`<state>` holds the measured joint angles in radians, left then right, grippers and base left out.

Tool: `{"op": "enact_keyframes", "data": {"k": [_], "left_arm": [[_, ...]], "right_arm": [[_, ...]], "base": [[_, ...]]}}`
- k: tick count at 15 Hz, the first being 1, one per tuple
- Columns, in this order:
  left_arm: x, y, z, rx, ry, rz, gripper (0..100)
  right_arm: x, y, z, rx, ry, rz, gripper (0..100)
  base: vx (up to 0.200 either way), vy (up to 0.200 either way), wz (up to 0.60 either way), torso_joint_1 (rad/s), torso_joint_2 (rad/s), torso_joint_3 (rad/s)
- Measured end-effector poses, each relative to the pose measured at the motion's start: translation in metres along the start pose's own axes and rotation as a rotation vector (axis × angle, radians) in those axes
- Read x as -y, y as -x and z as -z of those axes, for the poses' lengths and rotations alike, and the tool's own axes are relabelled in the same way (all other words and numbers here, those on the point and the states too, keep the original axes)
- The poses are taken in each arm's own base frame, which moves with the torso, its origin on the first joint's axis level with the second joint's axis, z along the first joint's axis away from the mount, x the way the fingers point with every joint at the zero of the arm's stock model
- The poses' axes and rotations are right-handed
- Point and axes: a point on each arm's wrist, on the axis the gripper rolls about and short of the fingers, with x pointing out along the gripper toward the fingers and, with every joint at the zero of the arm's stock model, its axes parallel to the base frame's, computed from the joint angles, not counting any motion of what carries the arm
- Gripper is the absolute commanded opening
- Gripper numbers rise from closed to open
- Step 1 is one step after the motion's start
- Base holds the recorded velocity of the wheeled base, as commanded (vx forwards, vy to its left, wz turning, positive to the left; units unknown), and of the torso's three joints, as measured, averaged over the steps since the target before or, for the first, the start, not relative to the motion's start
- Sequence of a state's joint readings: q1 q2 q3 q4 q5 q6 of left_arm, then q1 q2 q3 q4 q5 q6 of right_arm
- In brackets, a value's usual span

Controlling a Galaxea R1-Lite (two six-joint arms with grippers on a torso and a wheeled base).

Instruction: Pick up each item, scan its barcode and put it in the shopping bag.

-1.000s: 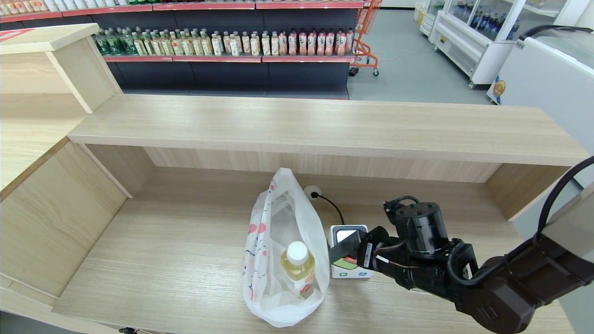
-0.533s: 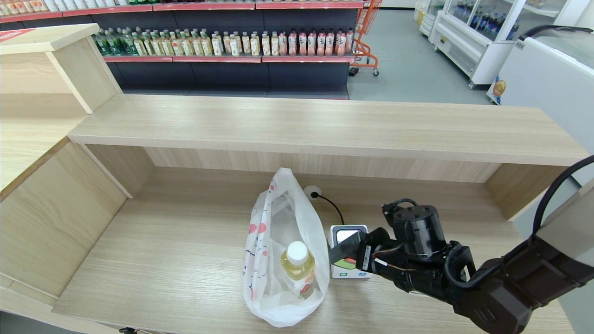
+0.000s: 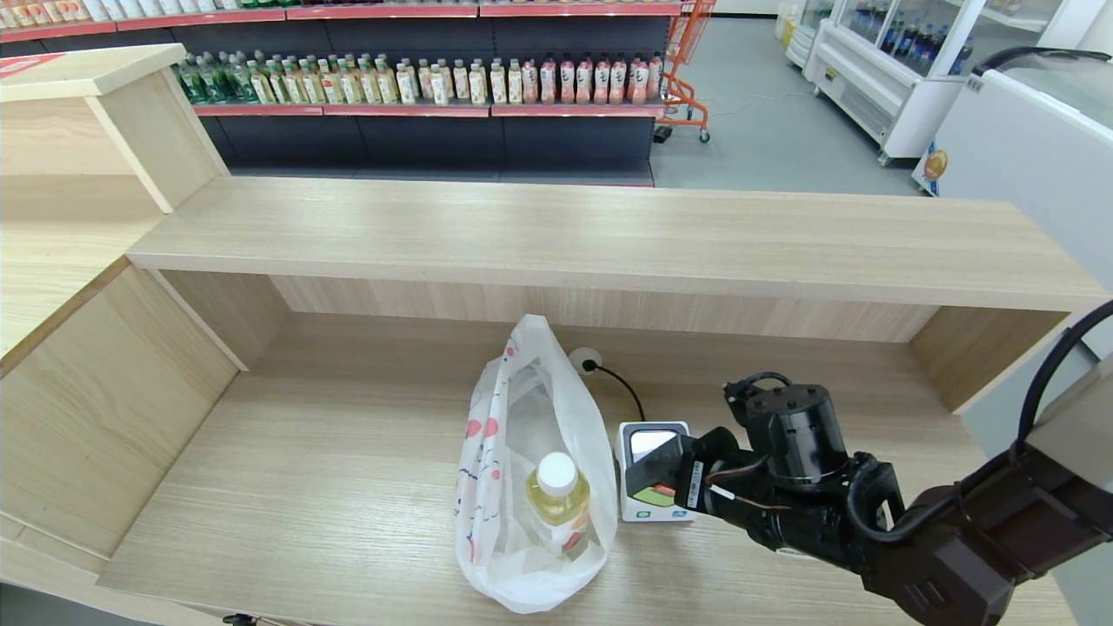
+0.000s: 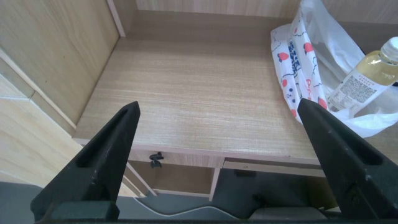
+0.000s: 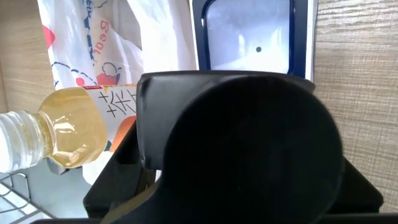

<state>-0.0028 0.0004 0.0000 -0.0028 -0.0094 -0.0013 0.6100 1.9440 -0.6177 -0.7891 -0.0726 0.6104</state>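
Note:
The white shopping bag [image 3: 522, 409] with red prints lies open in the middle of the lower counter. A bottle of yellow drink with a white cap [image 3: 558, 491] rests inside it. Just to its right stands the white barcode scanner [image 3: 654, 515]. My right gripper [image 3: 639, 474] hangs over the scanner's front, partly open, its tip close to the bag's right side. The right wrist view looks past that gripper [image 5: 224, 93] to the scanner window [image 5: 249, 34], the bottle [image 5: 68, 130] and the bag [image 5: 93, 37]. My left gripper [image 4: 217, 149] is open above the counter's near edge, left of the bag [image 4: 298, 56] and bottle [image 4: 367, 74].
A raised wooden ledge [image 3: 609, 235] runs across the back of the counter. A wooden side wall [image 3: 104, 400] closes the left. The scanner's black cable runs to a round outlet [image 3: 585, 358] behind the bag. Bare counter lies left of the bag.
My right gripper has drawn back slightly to the right, away from the bag. Bag, bottle and scanner have stayed put.

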Motion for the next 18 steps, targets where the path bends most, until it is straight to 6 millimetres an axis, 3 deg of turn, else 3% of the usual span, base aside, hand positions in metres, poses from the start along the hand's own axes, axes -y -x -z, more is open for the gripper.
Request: {"op": "enact_keyframes", "data": {"k": [5,8,11,15,18], "left_arm": [[0.000,0.000,0.000,0.000,0.000,0.001,100],[0.000,0.000,0.000,0.000,0.000,0.001,100],[0.000,0.000,0.000,0.000,0.000,0.001,100],[0.000,0.000,0.000,0.000,0.000,0.000,100],[0.000,0.000,0.000,0.000,0.000,0.000,100]], "right_arm": [[-0.003,0.007,-0.004,0.025,0.011,-0.006,0],[-0.010,0.016,-0.013,0.165,0.302,0.024,0],[-0.025,0.026,-0.024,0.362,0.485,-0.058,0],[-0.040,0.016,-0.024,0.480,0.553,-0.168,0],[-0.044,0.004,-0.013,0.461,0.575,-0.183,0]], "base": [[0.000,0.000,0.00,0.000,0.00,0.000],[0.000,0.000,0.00,0.000,0.00,0.000],[0.000,0.000,0.00,0.000,0.00,0.000],[0.000,0.000,0.00,0.000,0.00,0.000],[0.000,0.000,0.00,0.000,0.00,0.000]]}}
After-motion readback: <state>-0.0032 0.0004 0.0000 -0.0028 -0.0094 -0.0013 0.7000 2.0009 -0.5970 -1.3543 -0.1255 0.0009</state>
